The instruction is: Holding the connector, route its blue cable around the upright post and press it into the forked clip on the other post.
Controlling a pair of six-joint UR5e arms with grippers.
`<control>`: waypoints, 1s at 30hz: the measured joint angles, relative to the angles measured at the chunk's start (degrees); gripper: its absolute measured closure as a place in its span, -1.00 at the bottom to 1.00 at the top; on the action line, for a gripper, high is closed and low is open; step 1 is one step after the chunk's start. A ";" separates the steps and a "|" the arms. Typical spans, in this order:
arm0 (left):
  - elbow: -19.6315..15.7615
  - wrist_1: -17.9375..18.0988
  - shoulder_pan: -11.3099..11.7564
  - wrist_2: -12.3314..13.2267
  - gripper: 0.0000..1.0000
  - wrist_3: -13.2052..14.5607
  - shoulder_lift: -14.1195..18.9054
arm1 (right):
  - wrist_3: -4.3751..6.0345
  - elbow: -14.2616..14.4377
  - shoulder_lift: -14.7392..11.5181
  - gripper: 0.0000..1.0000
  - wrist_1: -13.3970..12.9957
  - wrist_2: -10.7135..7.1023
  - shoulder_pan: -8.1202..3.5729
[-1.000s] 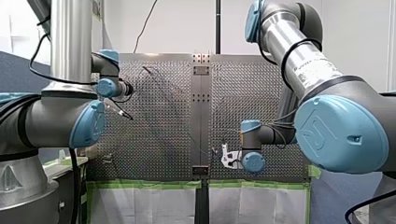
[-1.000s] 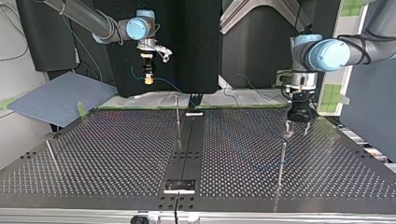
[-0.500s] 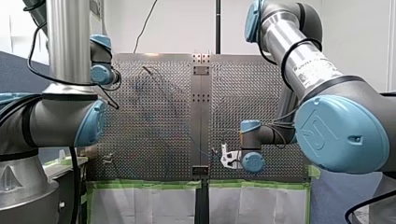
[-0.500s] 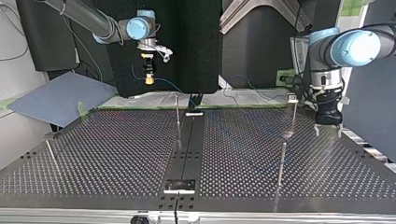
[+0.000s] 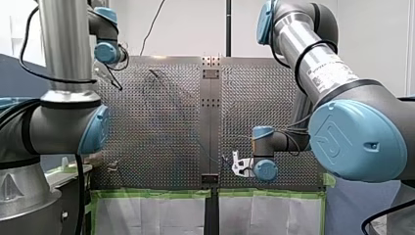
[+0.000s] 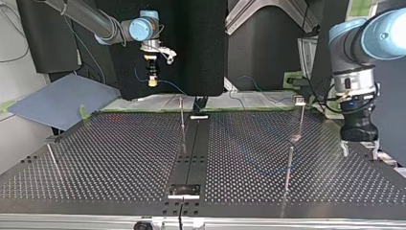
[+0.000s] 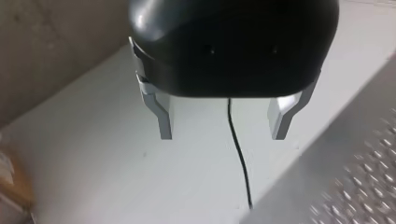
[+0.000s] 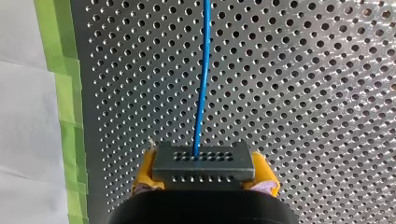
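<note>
My right gripper [image 8: 204,179] is shut on the dark connector [image 8: 203,162], which sits between its yellow pads. The blue cable [image 8: 201,79] runs straight ahead from it over the perforated table [image 8: 303,93]. In the top view this gripper [image 6: 152,79] hangs above the table's far edge at the left, and the cable [image 6: 173,88] trails toward the thin upright post [image 6: 181,114]. A post with a forked clip [image 6: 299,101] stands at the right. My left gripper [image 6: 359,147] is open and holds nothing, beyond that post near the table's right edge. Its metal fingers [image 7: 163,116] stand wide apart.
Two more thin posts stand nearer the top view's camera, one at the right [image 6: 288,165] and one at the left [image 6: 51,157]. Green tape [image 8: 65,93] lines the table's edge. A thin black cable [image 7: 238,154] lies on a white surface under my left gripper.
My left arm has swung toward the top view's right and nearer its camera, away from the clip post, its gripper still open. My right arm has kept still with the connector.
</note>
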 joint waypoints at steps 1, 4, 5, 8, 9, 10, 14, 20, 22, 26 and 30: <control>0.36 -0.37 -0.19 0.04 -1.00 0.36 0.36 | 0.02 0.00 0.00 1.00 -0.01 -0.01 0.00; 1.69 -1.68 -1.01 0.64 -1.00 1.69 1.69 | 0.08 -0.03 0.00 1.00 -0.07 -0.10 0.00; 2.15 -2.16 -1.30 0.81 -1.00 2.15 2.14 | 0.09 -0.02 0.00 1.00 -0.08 -0.11 0.00; 3.56 -3.55 -2.35 0.84 -1.00 3.56 3.19 | 0.11 -0.03 0.00 1.00 -0.11 -0.14 0.00; 4.09 -4.11 -2.83 0.58 -1.00 4.09 3.17 | 0.11 -0.04 0.00 1.00 -0.11 -0.15 0.00; 4.51 -4.50 -3.21 0.31 -1.00 4.50 3.02 | 0.11 -0.03 0.00 1.00 -0.11 -0.16 0.00; 6.27 -6.26 -4.91 -1.19 -1.00 6.26 1.72 | 0.12 -0.04 0.00 1.00 -0.11 -0.35 0.00; 9.27 -9.28 -7.91 -4.14 -1.00 9.27 -1.09 | 0.11 -0.07 0.00 1.00 0.01 -0.49 0.02; 10.38 -10.35 -9.01 -5.25 -1.00 10.37 -1.70 | 0.12 -0.08 0.00 1.00 0.04 -0.50 0.07; 11.66 -12.42 -11.08 -6.71 -1.00 12.44 -2.08 | 0.12 -0.07 0.00 1.00 0.03 -0.51 0.20; 11.96 -14.63 -13.26 -7.11 -1.00 14.62 -2.16 | 0.12 -0.08 0.00 1.00 -0.07 -0.51 0.24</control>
